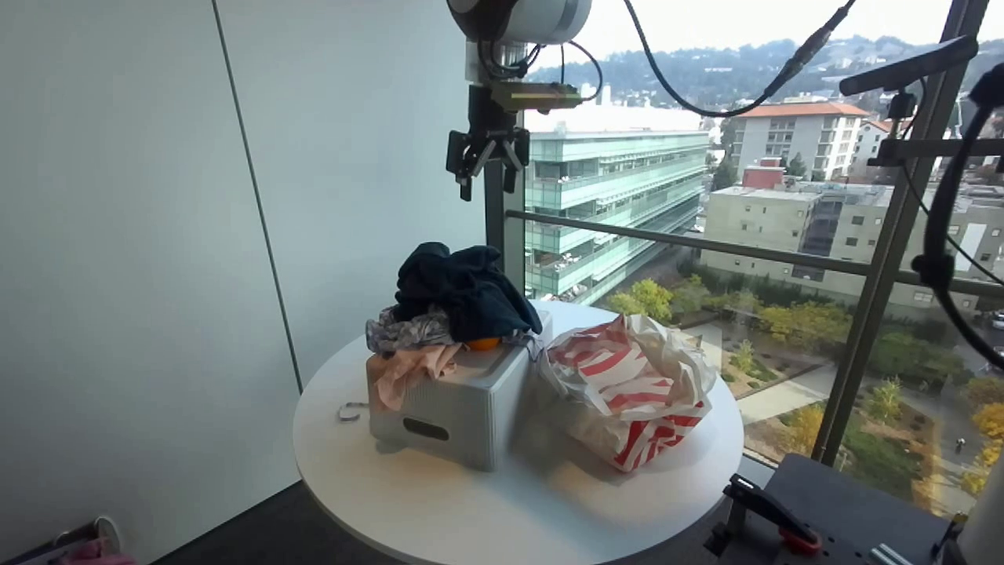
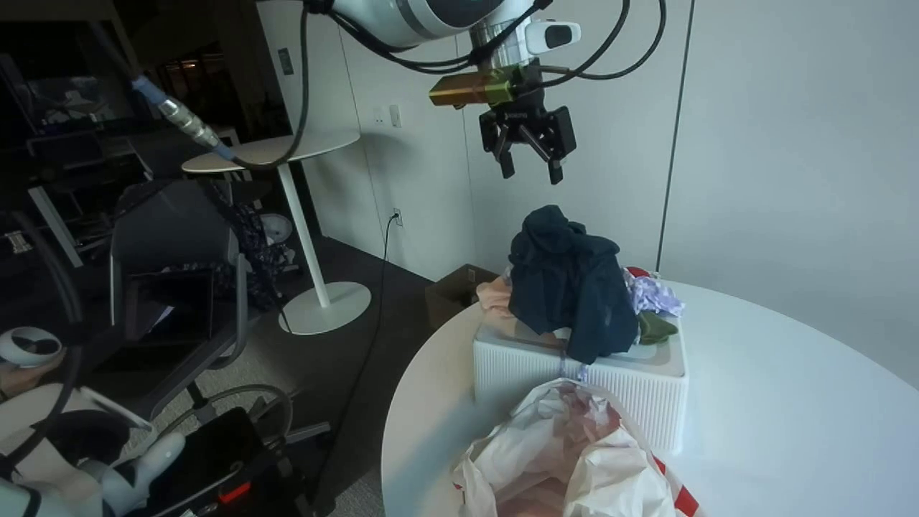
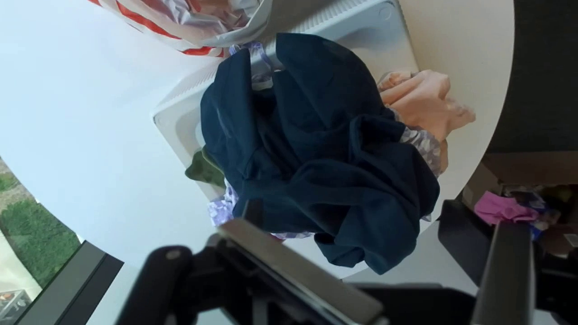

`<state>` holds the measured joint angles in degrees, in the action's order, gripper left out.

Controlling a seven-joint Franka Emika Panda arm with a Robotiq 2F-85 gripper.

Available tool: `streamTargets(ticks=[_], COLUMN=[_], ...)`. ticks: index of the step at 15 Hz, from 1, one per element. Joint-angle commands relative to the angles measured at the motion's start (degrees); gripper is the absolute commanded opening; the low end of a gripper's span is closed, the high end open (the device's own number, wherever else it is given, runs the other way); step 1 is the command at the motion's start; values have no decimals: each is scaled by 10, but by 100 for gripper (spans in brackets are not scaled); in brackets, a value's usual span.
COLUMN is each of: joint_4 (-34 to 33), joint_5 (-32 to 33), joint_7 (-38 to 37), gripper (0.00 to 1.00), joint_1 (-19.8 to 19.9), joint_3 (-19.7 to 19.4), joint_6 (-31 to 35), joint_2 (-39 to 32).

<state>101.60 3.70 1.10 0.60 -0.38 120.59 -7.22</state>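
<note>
Tall window (image 1: 706, 245) lights the room

Dark framing (image 1: 861, 337) crosses it; beyond stand a glass-banded building (image 1: 612, 180), trees (image 1: 800, 323) with yellow leaves and hazy hills (image 1: 674, 76). A pale wall (image 1: 133, 235) with a thin dark seam (image 1: 250, 165) rises behind the round white worktop (image 1: 439, 510). In an exterior view, another round table (image 2: 266, 149) stands on a pedestal (image 2: 304, 237) near a dark chair (image 2: 169, 222) on dark floor (image 2: 395, 323); the far end (image 2: 194, 64) is dim.

The large cloth (image 3: 311, 140) is plain dark navy. There are also a peach cloth (image 3: 422, 106), an olive-green cloth (image 3: 203, 169) and a mottled lilac-and-white cloth (image 3: 222, 210). The bag (image 1: 631, 392) carries red stripes on white, the box (image 1: 467, 420) is pale grey with fine ribbed lines, the tabletop (image 1: 353, 479) is white, the wall (image 1: 133, 235) pale grey-blue, and the gripper (image 1: 488, 187) black.
</note>
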Motion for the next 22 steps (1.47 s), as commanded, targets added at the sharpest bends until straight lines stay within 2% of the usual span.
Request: streamTargets(ticks=[1,6,11,16,19,20,21,22], joint_4=[-109,-174,-215,-250,-259,-260,-255,-251], joint_5=[-8,4,-35,21,22,17,14,16], joint_7=[39,79,116,114,122,134,144,146], gripper=[100,100,100,100,100,75,74,66], joint_1=[-2,-9,-2,-15,-8,-5,-4,-5], joint_3=[5,16,37,17,23,27,31,31], joint_6=[-15,-18,-44,-24,-27,-29,-36,-37], joint_2=[-93,-172,-220,-268,-280,-282,-276,-273])
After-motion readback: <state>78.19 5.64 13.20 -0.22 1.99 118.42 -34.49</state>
